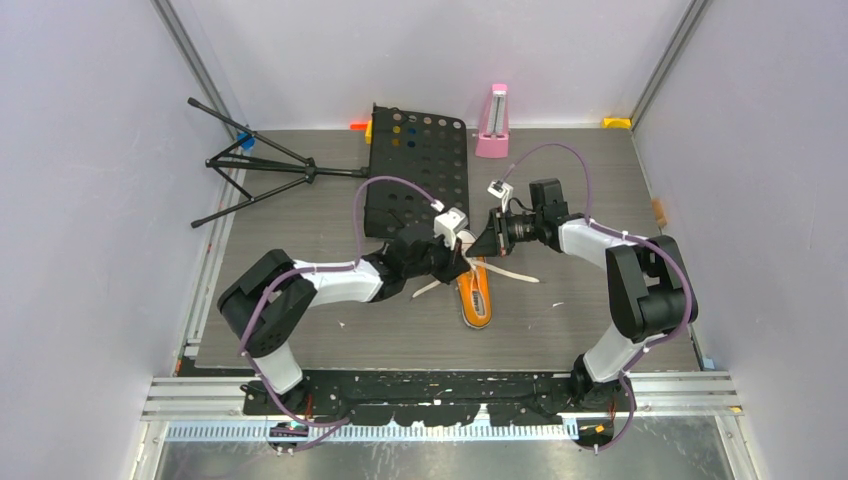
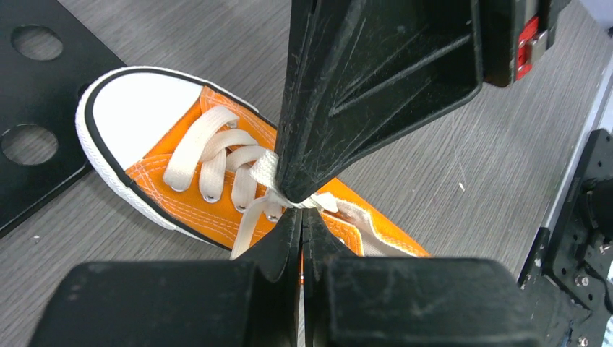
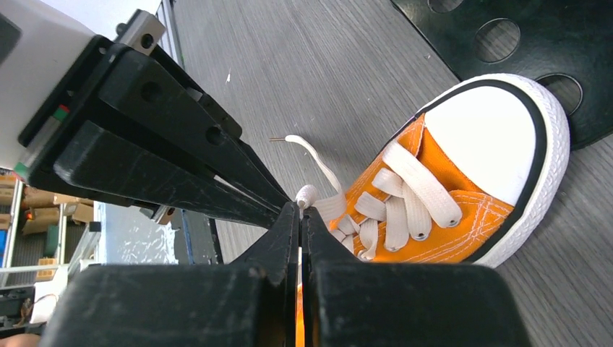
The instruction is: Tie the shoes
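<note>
The orange sneaker lies in the middle of the table, toe toward the back. In the left wrist view its white toe cap and white laces show. My left gripper is shut, its tips pinching a lace strand at the crossing over the tongue. My right gripper is shut too, with a bit of lace showing at its tips. Its black fingers meet mine from the other side. Both grippers sit tip to tip over the shoe's lacing. Loose lace ends trail on the table.
A black perforated plate lies just behind the shoe, its edge close to the toe. A black tripod lies at the back left. A pink metronome stands at the back. Grey walls enclose the table.
</note>
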Robot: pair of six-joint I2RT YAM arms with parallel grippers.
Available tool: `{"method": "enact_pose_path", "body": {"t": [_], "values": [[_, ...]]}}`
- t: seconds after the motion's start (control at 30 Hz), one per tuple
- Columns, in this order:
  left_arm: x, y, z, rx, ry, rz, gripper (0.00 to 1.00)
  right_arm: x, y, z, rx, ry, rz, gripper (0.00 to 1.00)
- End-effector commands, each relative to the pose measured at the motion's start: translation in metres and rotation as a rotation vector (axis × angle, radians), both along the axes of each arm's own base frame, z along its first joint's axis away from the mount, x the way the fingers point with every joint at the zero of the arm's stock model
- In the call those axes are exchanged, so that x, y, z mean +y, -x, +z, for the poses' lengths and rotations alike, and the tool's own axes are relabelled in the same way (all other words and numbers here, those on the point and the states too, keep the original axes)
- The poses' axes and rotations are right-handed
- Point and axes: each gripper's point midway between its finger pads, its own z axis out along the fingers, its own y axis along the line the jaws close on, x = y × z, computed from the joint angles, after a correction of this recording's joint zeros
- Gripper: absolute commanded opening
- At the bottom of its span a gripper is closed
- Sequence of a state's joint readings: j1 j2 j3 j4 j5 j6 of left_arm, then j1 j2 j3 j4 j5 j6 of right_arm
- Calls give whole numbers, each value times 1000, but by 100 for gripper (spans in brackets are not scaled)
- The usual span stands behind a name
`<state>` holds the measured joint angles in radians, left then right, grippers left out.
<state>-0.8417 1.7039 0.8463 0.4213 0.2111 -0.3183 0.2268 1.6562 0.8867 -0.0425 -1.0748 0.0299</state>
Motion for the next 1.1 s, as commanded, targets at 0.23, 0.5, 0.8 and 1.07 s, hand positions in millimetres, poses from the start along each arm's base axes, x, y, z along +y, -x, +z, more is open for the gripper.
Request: {"method": "enact_pose_path", "body": {"t": [0.23,0.5,0.8,1.07], "values": [[1,-18,44,-49,132,95,0,3,-13,13,-6,-52,-30,0],[-8,-21,43,-33,177,90,5,5,-14,12,12,-61,-33,0],[-12,-25,35,-32,173,93,11,8,-12,13,84,-104,-71,0],[-10,-28,29,-25,180,120,17,13,-13,26,150,-209,-133,0]]}}
